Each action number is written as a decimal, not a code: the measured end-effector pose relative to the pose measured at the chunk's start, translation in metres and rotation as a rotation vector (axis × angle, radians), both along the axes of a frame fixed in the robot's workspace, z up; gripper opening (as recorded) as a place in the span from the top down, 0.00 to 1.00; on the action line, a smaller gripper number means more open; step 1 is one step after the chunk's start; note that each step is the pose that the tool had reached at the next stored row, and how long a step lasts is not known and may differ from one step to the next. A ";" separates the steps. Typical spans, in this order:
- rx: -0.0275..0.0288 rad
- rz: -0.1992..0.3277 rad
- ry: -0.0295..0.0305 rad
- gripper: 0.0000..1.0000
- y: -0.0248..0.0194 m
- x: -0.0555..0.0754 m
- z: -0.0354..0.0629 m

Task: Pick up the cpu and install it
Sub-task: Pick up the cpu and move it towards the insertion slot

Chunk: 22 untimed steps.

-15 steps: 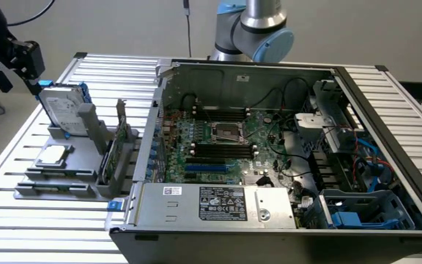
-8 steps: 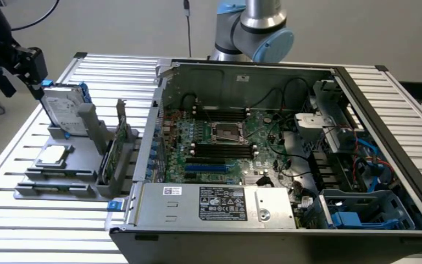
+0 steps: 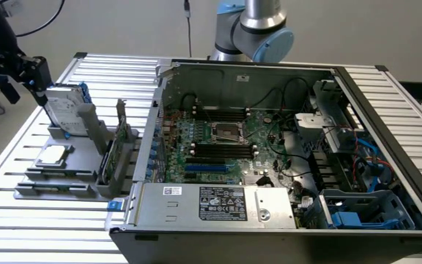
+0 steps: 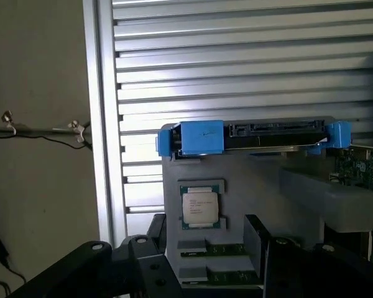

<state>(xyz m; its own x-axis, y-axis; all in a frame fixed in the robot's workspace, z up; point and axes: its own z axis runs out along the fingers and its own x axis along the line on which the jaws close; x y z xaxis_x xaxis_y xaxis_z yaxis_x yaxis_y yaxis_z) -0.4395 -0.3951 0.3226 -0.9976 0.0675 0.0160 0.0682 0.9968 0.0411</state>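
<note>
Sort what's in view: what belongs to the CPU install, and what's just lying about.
Job in hand:
cpu
motherboard socket
gripper

Lying about:
hard drive
expansion card

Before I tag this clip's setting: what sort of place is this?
Probably a robotics lab bench for computer assembly: an open PC case with its motherboard exposed, the cpu in a gray fixture, a slatted metal table.
</note>
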 end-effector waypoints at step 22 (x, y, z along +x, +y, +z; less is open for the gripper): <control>0.0000 0.006 0.0001 0.38 -0.0125 0.000 -0.0400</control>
